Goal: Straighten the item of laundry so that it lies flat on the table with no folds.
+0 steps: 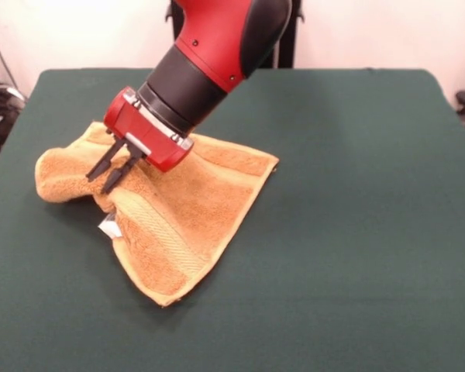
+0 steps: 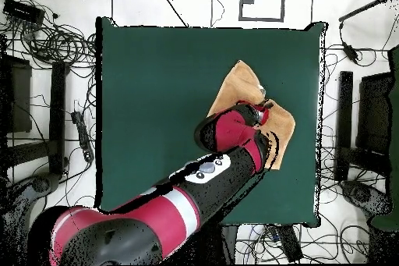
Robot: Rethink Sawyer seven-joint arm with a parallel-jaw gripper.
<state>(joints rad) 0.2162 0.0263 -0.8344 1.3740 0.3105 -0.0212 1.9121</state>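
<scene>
The orange-yellow towel (image 1: 182, 205) lies on the left half of the green table (image 1: 349, 194), partly spread. Its left part is bunched into a raised hump (image 1: 62, 174) with a fold running toward the middle. A small white tag (image 1: 108, 227) shows at its left edge. My gripper (image 1: 99, 184) points down-left over the fold beside the hump. Its two black fingers stand a little apart with towel showing between them, tips at the cloth surface. In the overhead view the towel (image 2: 241, 83) lies near the table's right side, and the arm covers part of it.
The red and black arm (image 1: 209, 54) slants down from the top centre over the towel's far edge. The table's left edge (image 1: 8, 147) is close to the hump. Cables and stands (image 2: 47, 44) surround the table in the overhead view.
</scene>
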